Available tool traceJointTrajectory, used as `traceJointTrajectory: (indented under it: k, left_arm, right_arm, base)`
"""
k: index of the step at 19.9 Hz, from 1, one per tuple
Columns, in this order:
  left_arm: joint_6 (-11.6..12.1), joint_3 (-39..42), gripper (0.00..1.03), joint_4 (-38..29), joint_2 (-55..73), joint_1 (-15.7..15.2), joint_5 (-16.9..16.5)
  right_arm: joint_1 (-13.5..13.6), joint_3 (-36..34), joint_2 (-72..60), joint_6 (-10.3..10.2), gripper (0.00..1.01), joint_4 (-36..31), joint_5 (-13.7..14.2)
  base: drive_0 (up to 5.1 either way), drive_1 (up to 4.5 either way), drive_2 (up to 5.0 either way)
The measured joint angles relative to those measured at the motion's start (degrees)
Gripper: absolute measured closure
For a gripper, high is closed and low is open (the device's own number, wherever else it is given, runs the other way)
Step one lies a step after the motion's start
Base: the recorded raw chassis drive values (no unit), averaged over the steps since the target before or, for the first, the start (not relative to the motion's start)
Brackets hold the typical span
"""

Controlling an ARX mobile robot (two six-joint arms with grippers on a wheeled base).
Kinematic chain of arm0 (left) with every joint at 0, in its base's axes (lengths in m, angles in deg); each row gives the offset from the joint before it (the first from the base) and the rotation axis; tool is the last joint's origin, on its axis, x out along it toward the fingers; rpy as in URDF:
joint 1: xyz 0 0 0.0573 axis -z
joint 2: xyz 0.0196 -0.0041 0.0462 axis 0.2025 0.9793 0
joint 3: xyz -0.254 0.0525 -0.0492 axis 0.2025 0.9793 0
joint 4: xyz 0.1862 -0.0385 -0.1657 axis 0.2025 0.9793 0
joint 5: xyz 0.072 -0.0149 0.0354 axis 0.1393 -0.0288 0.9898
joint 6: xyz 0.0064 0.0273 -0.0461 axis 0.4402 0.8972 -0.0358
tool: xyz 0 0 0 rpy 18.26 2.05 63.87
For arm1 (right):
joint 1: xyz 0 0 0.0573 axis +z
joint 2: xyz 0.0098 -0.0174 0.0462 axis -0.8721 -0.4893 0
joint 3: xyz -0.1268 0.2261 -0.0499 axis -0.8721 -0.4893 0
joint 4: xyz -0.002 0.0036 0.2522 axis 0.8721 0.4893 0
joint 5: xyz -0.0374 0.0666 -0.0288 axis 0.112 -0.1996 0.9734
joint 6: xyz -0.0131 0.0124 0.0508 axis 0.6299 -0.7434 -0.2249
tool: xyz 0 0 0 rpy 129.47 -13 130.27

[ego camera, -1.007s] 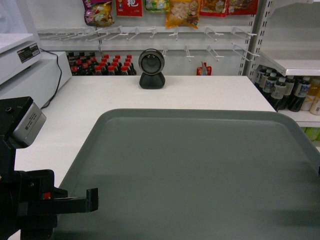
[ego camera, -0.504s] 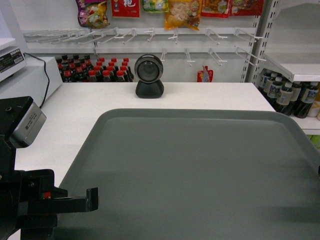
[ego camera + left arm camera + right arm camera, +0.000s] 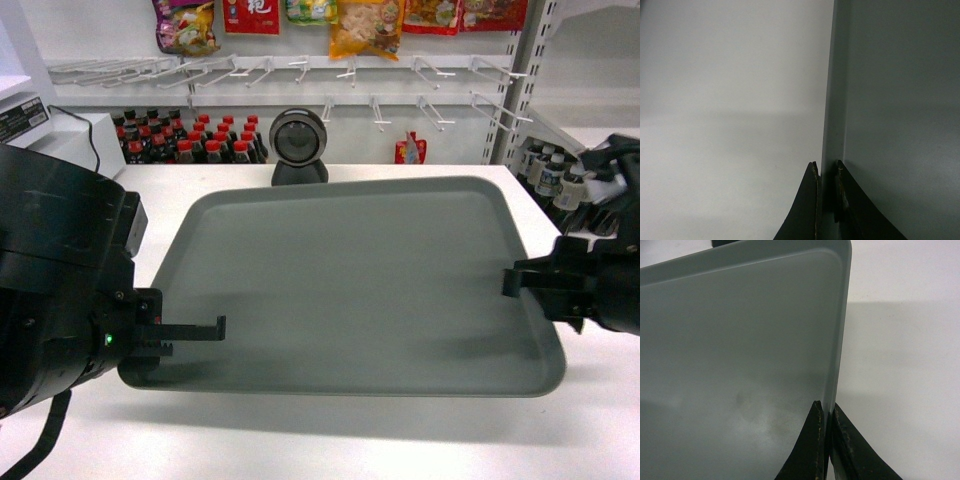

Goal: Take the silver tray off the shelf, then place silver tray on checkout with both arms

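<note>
Item: large flat matte grey-green rectangular tray (image 3: pixel 350 280) with rounded corners and low raised rim, held over the wide white flat-topped checkout counter (image 3: pixel 330 440), casting a shadow beneath its near edge.

Left black boxy gripper (image 3: pixel 205 330): at the tray's left rim; in the left wrist view its two thin jaws pinch that rim (image 3: pixel 832 125) between them.

Right black gripper (image 3: pixel 515 280): at the tray's right edge; in the right wrist view the jaws are closed on the rim (image 3: pixel 837 340).

Behind the tray: small black round scanner on a stand (image 3: pixel 299 145), rows of red-capped dark bottles (image 3: pixel 195 140), hanging snack packets (image 3: pixel 365 25).
</note>
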Motion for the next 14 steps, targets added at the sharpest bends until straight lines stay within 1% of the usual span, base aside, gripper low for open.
traceJointTrajectory:
  k: [1, 4, 5, 8, 9, 10, 11, 12, 14]
  left_arm:
    - [0.7, -2.2, 0.99, 0.0, 3.0, -0.6, -0.7]
    - [2.2, -7.6, 0.99, 0.0, 9.8, -0.9, -0.6]
    - [2.2, -8.9, 0.99, 0.8, 11.5, -0.9, -0.6]
    - [1.9, -12.5, 0.99, 2.9, 14.8, -0.4, 0.1]
    - [1.6, -14.2, 0.97, 3.3, 15.7, -0.2, 0.0]
    - [-0.3, -15.7, 0.87, 3.1, 17.0, -0.2, 1.0]
    - [-1.1, -16.1, 0.78, 3.0, 17.2, 0.0, 2.6]
    - [-2.0, -15.5, 0.69, 2.7, 16.6, 0.0, 2.2]
    - [-4.3, -11.1, 0.51, 2.1, 11.1, -0.2, -0.2]
  right_arm:
    - [0.4, 2.5, -3.3, 0.0, 0.98, 0.1, 1.0]
    - [0.8, 8.9, -10.8, -0.4, 0.98, 2.5, 3.5]
    - [1.0, 10.7, -12.7, -0.5, 0.98, 3.9, 4.0]
    - [1.1, 15.2, -18.1, -1.9, 0.98, 7.3, 6.2]
    - [1.1, 16.9, -18.4, -1.9, 0.90, 8.9, 6.6]
    - [1.1, 17.1, -18.5, -1.9, 0.81, 8.9, 5.9]
    - [1.4, 16.9, -18.5, -1.8, 0.72, 8.0, 6.5]
    - [1.3, 15.9, -18.0, -1.4, 0.63, 6.1, 6.6]
    - [-0.6, 11.6, -12.5, -1.4, 0.44, 5.3, 5.6]
  base:
    - [0.0, 0.00, 0.0]
    - [0.0, 0.00, 0.0]
    - [0.0, 0.00, 0.0]
    - [0.0, 0.00, 0.0]
    - [0.0, 0.00, 0.0]
    - [0.0, 0.00, 0.0]
    - [0.0, 0.00, 0.0]
    - [0.0, 0.00, 0.0]
    - [0.0, 0.00, 0.0]
